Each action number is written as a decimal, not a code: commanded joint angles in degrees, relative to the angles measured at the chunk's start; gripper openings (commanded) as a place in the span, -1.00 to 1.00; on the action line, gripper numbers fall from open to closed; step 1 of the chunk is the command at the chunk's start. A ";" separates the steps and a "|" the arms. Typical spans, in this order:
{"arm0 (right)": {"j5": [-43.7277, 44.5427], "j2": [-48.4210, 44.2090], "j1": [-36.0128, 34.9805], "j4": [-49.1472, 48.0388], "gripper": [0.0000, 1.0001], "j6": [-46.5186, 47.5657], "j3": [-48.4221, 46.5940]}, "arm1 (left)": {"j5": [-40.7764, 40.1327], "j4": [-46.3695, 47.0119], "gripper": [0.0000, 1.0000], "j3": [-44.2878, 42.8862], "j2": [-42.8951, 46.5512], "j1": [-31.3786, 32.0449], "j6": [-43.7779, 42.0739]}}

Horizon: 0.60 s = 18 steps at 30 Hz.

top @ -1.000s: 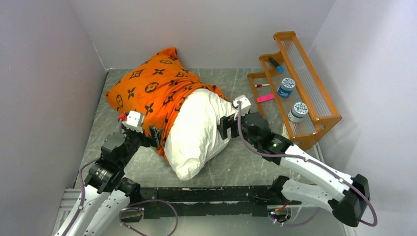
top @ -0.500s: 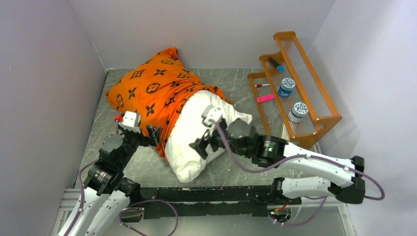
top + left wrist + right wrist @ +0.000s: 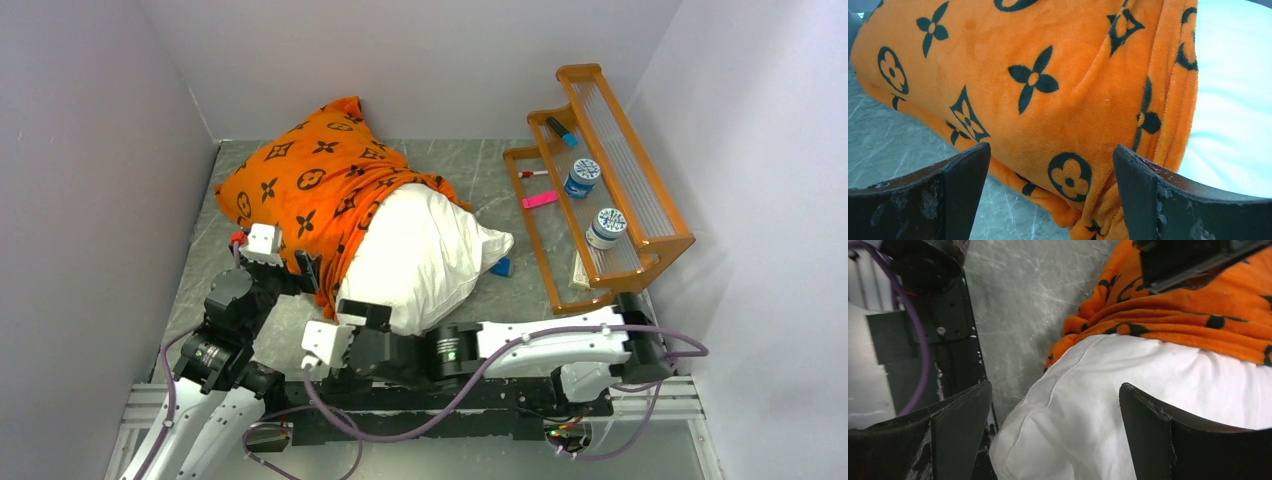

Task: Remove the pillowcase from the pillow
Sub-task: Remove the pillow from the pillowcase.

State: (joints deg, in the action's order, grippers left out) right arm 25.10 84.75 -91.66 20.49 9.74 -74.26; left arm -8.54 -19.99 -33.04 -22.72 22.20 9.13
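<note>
The orange pillowcase (image 3: 300, 180) with dark flower motifs covers the far half of the white pillow (image 3: 420, 255), whose near half sticks out bare. My left gripper (image 3: 308, 270) stands open at the pillowcase's bunched hem. In the left wrist view, orange pillowcase fabric (image 3: 1038, 90) fills the space between the left gripper's (image 3: 1050, 200) spread fingers, with the pillow (image 3: 1233, 100) at the right. My right gripper (image 3: 365, 318) is at the pillow's near corner. It (image 3: 1055, 440) is open, and the pillow's white corner (image 3: 1088, 410) lies between its fingers, below the pillowcase hem (image 3: 1198, 315).
An orange two-step rack (image 3: 640, 235) at the right holds two lidded jars (image 3: 582, 177), a marker and a pink item. A small blue thing (image 3: 500, 267) lies by the pillow's right corner. Walls close in on three sides. The right arm (image 3: 540, 340) lies across the table's near edge.
The right arm has left the pillow's right side and swung across to its near corner, with its jaws now wider. The left gripper has barely shifted.
</note>
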 commanded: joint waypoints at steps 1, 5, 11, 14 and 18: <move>10.30 6.11 -1.76 3.92 0.99 4.56 -5.36 | -0.70 1.07 0.93 -0.40 -0.38 -0.89 0.72; 17.99 12.00 -2.41 7.15 0.99 6.58 -7.47 | -0.76 0.65 0.93 -0.54 -0.31 -1.36 0.76; 24.76 16.97 -2.56 12.13 0.99 7.96 -6.95 | 0.03 0.41 0.93 -0.69 -0.99 -1.87 0.59; 26.38 18.54 -2.34 14.85 0.99 8.14 -6.23 | 0.87 0.13 0.93 -0.91 -1.15 -2.06 0.42; 30.83 19.31 0.40 17.63 0.99 6.98 -4.37 | 3.56 0.21 0.93 -0.81 -0.88 -2.15 0.00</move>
State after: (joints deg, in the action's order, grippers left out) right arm 48.12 103.66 -94.11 31.55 17.04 -79.24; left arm -8.14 -20.67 -33.04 -23.62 20.43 9.13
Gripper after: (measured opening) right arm 0.994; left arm 0.963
